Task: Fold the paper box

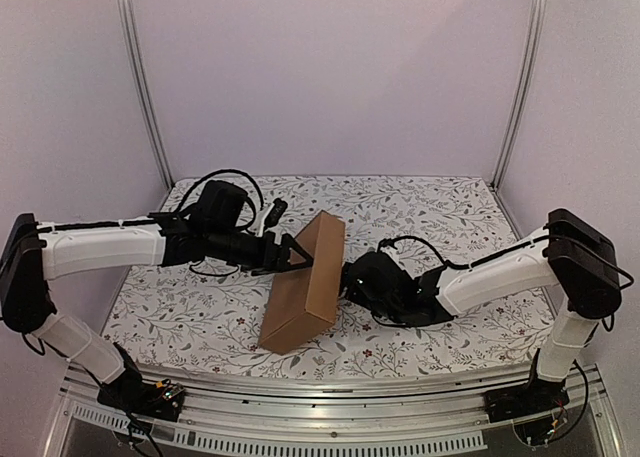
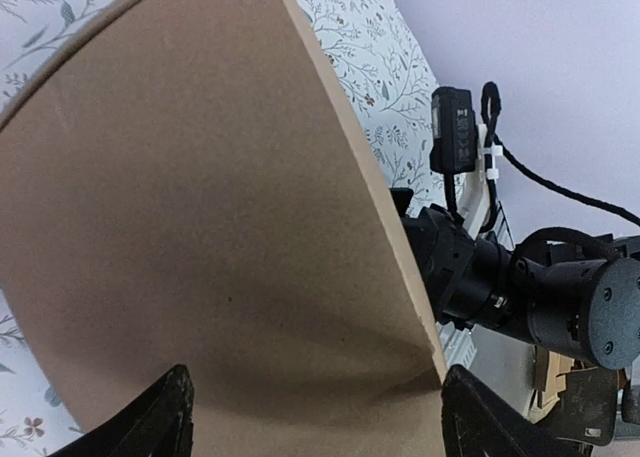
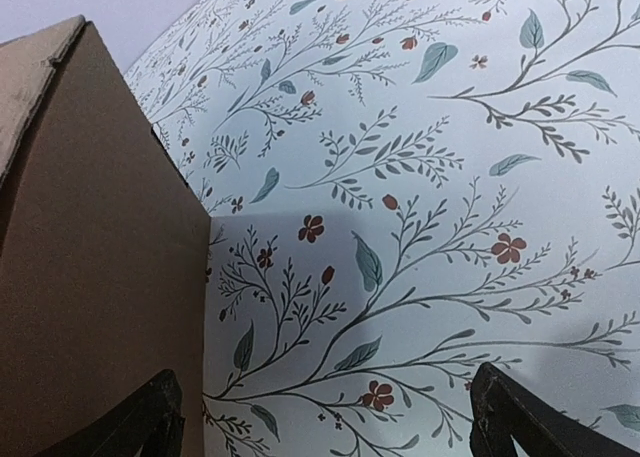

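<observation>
A white tablecloth (image 1: 420, 207) printed with leafy sprigs and small red flowers covers the whole work surface. Near its middle sits the plain brown cardboard paper box (image 1: 305, 282), already a closed-looking rectangular carton. It is tipped up on a long edge, diagonally, one short end toward the near edge and the other toward the centre of the table, between the two grippers. The white-and-black left arm (image 1: 100, 249) reaches in from the left and the matching right arm (image 1: 490, 277) from the right. The black left gripper (image 1: 300, 254) is at the carton's left long side with its jaws spread wide; in its wrist view the broad brown panel (image 2: 220, 227) fills the space ahead of the two fingertips (image 2: 150, 417). The black right gripper (image 1: 350, 277) is low at the carton's right side, jaws also wide apart and holding nothing. One of its fingers (image 3: 140, 422) is just beside the brown wall (image 3: 100, 277), the other over bare cloth.
</observation>
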Motion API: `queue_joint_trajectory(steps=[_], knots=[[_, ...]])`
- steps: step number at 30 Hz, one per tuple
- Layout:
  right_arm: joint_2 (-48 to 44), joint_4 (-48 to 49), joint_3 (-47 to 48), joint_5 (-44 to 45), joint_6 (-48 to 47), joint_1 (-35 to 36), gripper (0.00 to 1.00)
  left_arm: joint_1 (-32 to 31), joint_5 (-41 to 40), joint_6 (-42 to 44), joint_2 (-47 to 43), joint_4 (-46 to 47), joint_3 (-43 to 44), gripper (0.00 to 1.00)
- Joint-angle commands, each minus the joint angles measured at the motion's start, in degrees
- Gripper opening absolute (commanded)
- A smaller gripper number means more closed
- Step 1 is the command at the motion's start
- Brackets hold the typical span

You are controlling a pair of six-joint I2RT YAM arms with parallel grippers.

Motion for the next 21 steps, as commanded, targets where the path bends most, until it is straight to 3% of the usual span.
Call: queue_joint_trajectory(steps=[1, 13, 21], knots=[[1.65, 2.86, -0.34, -4.66, -2.55, -1.02, 0.99, -1.41, 1.21, 0.11, 1.90, 0.45, 2.42, 0.84], [-10.67, -2.07, -12.88, -2.96, -10.27, -3.96, 0.99, -2.37, -0.24, 0.39, 6.63, 1.77, 4.62, 0.84], [-22.13, -12.16, -13.67, 0.08, -21.81, -4.02, 0.99, -2.28, -1.31, 1.68, 7.53, 1.81, 5.04, 0.84]])
